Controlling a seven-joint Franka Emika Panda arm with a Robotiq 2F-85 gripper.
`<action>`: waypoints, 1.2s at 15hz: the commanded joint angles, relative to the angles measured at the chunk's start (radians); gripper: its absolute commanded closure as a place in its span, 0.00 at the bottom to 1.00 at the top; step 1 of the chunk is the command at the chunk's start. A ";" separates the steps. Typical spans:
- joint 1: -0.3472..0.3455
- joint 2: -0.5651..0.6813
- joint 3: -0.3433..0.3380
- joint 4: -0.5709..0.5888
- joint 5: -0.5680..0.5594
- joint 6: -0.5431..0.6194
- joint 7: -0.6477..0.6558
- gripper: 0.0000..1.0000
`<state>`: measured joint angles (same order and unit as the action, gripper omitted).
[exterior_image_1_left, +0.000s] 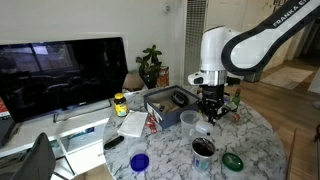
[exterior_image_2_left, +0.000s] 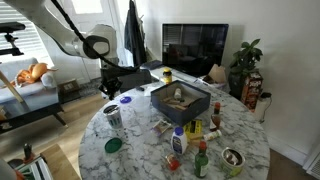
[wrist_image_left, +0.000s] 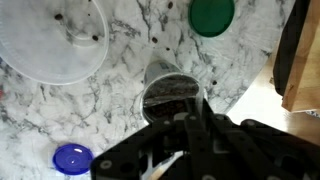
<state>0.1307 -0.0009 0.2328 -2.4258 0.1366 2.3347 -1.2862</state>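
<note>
My gripper (wrist_image_left: 186, 124) hangs just above a metal cup (wrist_image_left: 170, 92) with dark contents on the marble table (wrist_image_left: 110, 110). The fingers look closed on a white scoop, whose end shows below the fingers. In both exterior views the gripper (exterior_image_1_left: 210, 106) (exterior_image_2_left: 112, 84) is over the cup (exterior_image_1_left: 203, 148) (exterior_image_2_left: 114, 117) near the table's edge. A clear plastic container (wrist_image_left: 55, 35) (exterior_image_1_left: 190, 120) stands beside the cup. A green lid (wrist_image_left: 211, 15) (exterior_image_1_left: 232, 160) (exterior_image_2_left: 114, 146) and a blue lid (wrist_image_left: 72, 159) (exterior_image_1_left: 139, 161) (exterior_image_2_left: 126, 100) lie flat close by.
A dark blue open box (exterior_image_1_left: 165, 102) (exterior_image_2_left: 180, 98) sits mid-table. A yellow bottle (exterior_image_1_left: 121, 103), small bottles (exterior_image_2_left: 178, 140) and a can (exterior_image_2_left: 233, 160) stand around it. A TV (exterior_image_1_left: 60, 75), a plant (exterior_image_1_left: 151, 65) and a sofa (exterior_image_2_left: 30, 95) surround the table.
</note>
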 joint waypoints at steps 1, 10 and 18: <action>0.000 -0.074 -0.049 0.002 -0.039 -0.058 0.016 0.98; -0.018 -0.010 -0.105 0.041 -0.342 0.031 0.241 0.98; -0.024 0.096 -0.131 0.048 -0.575 0.226 0.497 0.98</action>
<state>0.1132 0.0525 0.1173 -2.3871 -0.3447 2.5000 -0.8863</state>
